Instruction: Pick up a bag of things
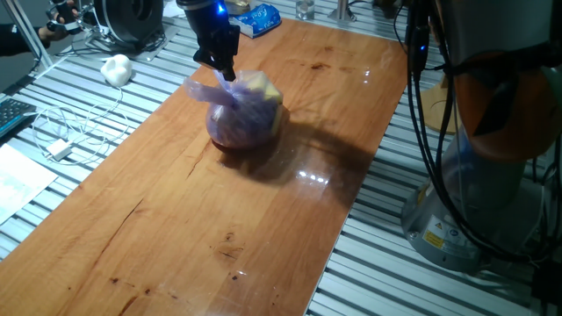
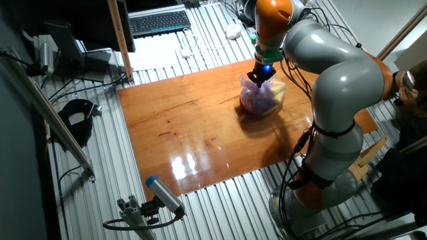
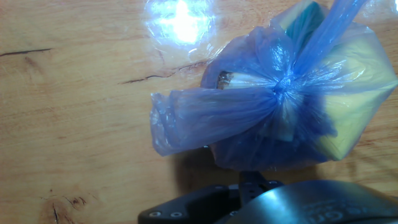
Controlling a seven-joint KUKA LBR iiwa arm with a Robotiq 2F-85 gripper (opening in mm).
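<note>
Wooden table [image 1: 176, 228] on slatted metal bench, lamp glare near centre. Bag [image 1: 245, 112] sitting toward far end, knot [image 3: 283, 85] up, yellow and teal contents showing through purple film. Gripper [image 1: 227, 72] hanging just above knot; fingers shut. White lump [image 1: 116, 68] lying off table, far left.

One fixed camera is watching my table [image 1: 176, 219] lengthwise and low; the other is looking down from high at the long side; my hand camera is hovering close, all sharing the bag [image 3: 292, 93].
</note>
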